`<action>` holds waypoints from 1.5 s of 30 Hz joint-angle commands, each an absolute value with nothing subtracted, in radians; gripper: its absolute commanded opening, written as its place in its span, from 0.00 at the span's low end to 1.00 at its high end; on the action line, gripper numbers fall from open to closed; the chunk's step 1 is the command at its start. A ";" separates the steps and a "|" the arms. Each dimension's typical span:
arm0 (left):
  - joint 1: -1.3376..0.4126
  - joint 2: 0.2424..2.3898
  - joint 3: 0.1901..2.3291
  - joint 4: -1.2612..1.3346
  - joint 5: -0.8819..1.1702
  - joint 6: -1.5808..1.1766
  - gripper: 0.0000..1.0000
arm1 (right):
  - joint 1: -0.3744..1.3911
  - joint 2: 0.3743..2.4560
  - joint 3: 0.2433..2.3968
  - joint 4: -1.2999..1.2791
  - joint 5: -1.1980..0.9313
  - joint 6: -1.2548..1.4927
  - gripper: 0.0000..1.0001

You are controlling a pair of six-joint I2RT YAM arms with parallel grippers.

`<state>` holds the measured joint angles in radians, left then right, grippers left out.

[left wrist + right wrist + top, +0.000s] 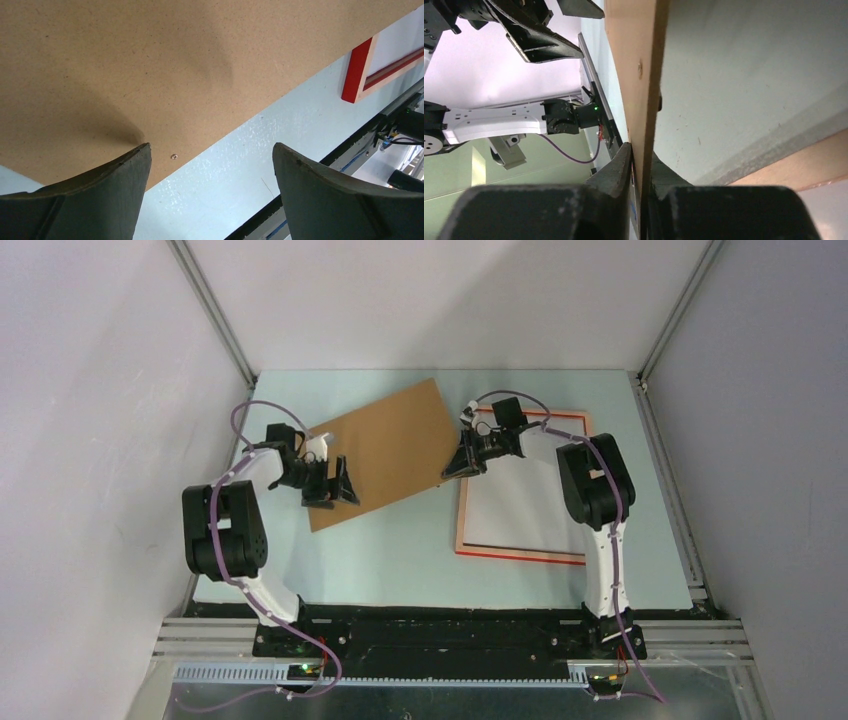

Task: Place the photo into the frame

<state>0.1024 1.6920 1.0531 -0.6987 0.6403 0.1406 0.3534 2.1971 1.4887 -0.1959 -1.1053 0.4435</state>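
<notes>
The frame (522, 552) lies at the right of the table, thin red edges round a pale wood border, and a white surface fills its inside. The photo's grey landscape shows in no view. A plain brown backing board (385, 450) lies askew left of the frame. My right gripper (462, 462) is shut on the board's right edge, and in the right wrist view the board (636, 60) runs edge-on between the closed jaws of that gripper (642, 150). My left gripper (333, 485) hangs open over the board's near left edge; nothing lies between its fingers (211, 146).
The pale blue table (400, 550) is walled by grey panels on three sides. A black rail with both arm bases runs along the near edge. A red corner of the frame (357, 70) shows in the left wrist view beyond the board (150, 65).
</notes>
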 commanded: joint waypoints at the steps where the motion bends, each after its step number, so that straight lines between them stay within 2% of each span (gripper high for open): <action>1: 0.082 1.618 1.063 -0.701 0.655 0.183 0.96 | 0.340 2.094 1.506 -0.225 -1.051 0.445 0.10; 5: 0.022 1.524 1.080 -0.700 0.578 0.233 0.99 | 0.333 2.072 1.507 -0.237 -1.069 0.470 0.01; 10: -0.120 1.365 1.119 -0.670 0.384 0.286 1.00 | 0.321 2.037 1.505 -0.218 -1.126 0.548 0.00; 16: -0.406 1.259 1.141 -0.558 0.062 0.345 0.99 | 0.311 1.976 1.475 -0.100 -1.167 0.696 0.00; 20: -0.560 1.256 1.133 -0.484 -0.109 0.360 1.00 | 0.296 1.913 1.432 0.039 -1.179 0.833 0.00; 27: -0.786 1.324 1.099 -0.335 -0.348 0.408 1.00 | 0.267 1.837 1.364 0.125 -1.174 0.934 0.00; 38: -0.833 1.485 1.081 -0.091 -0.525 0.574 0.99 | 0.233 1.758 1.309 0.148 -1.179 0.962 0.00; 45: -0.834 1.549 1.076 0.035 -0.617 0.658 0.83 | 0.210 1.711 1.272 0.141 -1.172 0.919 0.00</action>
